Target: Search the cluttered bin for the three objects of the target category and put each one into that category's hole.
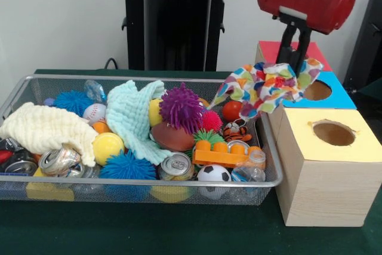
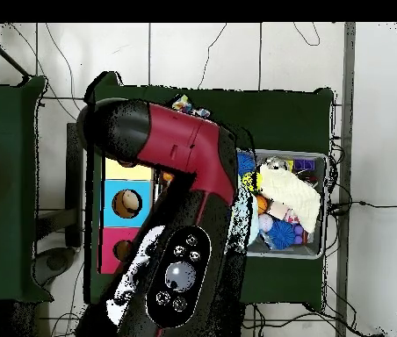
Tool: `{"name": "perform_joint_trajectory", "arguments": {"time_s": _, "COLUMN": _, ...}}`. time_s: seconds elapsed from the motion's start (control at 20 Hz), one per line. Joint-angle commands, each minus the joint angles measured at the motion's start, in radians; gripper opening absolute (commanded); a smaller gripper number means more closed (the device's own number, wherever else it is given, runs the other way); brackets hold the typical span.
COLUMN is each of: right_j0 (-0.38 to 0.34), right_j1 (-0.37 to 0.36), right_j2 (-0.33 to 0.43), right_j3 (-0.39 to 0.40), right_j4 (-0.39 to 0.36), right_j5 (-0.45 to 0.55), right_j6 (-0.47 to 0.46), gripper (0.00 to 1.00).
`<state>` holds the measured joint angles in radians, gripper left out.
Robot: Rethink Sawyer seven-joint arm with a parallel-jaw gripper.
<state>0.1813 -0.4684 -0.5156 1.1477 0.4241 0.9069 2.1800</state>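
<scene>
Right now the cream cloth (image 1: 45, 128) lies bunched in the wire bin (image 1: 143, 194), with the mint cloth (image 1: 134, 117) behind it. Nearer the front, the colorful cloth (image 1: 270, 88) hangs long-ways across from the closed fingers (image 1: 290, 64), beside the blue hole (image 1: 317, 91). It looks soft, light and floppy; pinch a bunched fold.
</scene>
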Motion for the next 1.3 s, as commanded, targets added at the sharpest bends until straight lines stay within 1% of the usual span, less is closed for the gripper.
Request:
{"name": "perform_joint_trajectory", "arguments": {"time_s": 0.05, "right_j0": 0.016, "right_j1": 0.099, "right_j2": 0.039, "right_j3": -0.068, "right_j4": 0.035, "right_j5": 0.102, "right_j6": 0.365, "gripper": 0.0}}
{"name": "perform_joint_trajectory", "arguments": {"time_s": 0.25, "right_j0": 0.03, "right_j1": 0.122, "right_j2": 0.032, "right_j3": -0.096, "right_j4": 0.033, "right_j5": 0.102, "right_j6": 0.403, "gripper": 0.0}}
{"name": "perform_joint_trajectory", "arguments": {"time_s": 0.5, "right_j0": 0.032, "right_j1": 0.16, "right_j2": 0.033, "right_j3": -0.15, "right_j4": 0.028, "right_j5": 0.117, "right_j6": 0.443, "gripper": 0.0}}
{"name": "perform_joint_trajectory", "arguments": {"time_s": 0.65, "right_j0": 0.03, "right_j1": 0.165, "right_j2": 0.033, "right_j3": -0.159, "right_j4": 0.023, "right_j5": 0.117, "right_j6": 0.453, "gripper": 0.0}}
{"name": "perform_joint_trajectory", "arguments": {"time_s": 0.8, "right_j0": 0.033, "right_j1": 0.189, "right_j2": 0.032, "right_j3": -0.181, "right_j4": 0.022, "right_j5": 0.101, "right_j6": 0.472, "gripper": 0.0}}
{"name": "perform_joint_trajectory", "arguments": {"time_s": 1.0, "right_j0": 0.028, "right_j1": 0.207, "right_j2": 0.04, "right_j3": -0.19, "right_j4": 0.018, "right_j5": 0.071, "right_j6": 0.47, "gripper": 0.0}}
{"name": "perform_joint_trajectory", "arguments": {"time_s": 1.3, "right_j0": 0.025, "right_j1": 0.212, "right_j2": 0.043, "right_j3": -0.186, "right_j4": 0.018, "right_j5": 0.061, "right_j6": 0.464, "gripper": 0.0}}
